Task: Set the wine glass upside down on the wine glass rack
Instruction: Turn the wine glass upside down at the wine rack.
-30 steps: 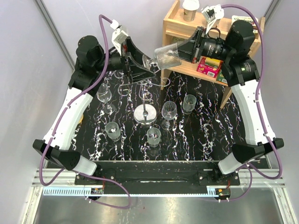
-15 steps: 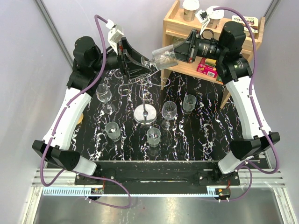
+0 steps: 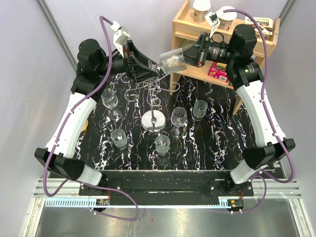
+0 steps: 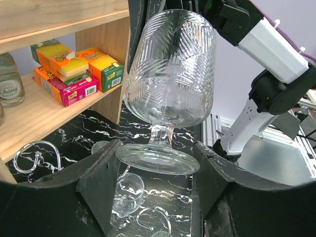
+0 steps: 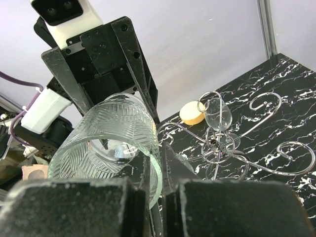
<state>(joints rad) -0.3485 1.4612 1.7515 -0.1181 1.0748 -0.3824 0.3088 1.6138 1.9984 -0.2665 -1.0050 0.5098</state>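
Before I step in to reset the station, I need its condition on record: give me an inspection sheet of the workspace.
Surface: black marbled table.
Job's things: wine glass held sideways in the air; silver rack mid-table.
Clutter: five other glasses standing around the rack; yellow disc at left edge.
Pincers: right pincer shut on the glass rim; left pincer straddles its foot, grip unclear.
Cables: purple cables loop off both arms, no snag seen.
Surroundings: wooden shelf with sponge packs, far right.

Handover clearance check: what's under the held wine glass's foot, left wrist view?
Marbled table, a smaller glass and a curled rack arm, seen between the left fingers. The fingers cover the rest.
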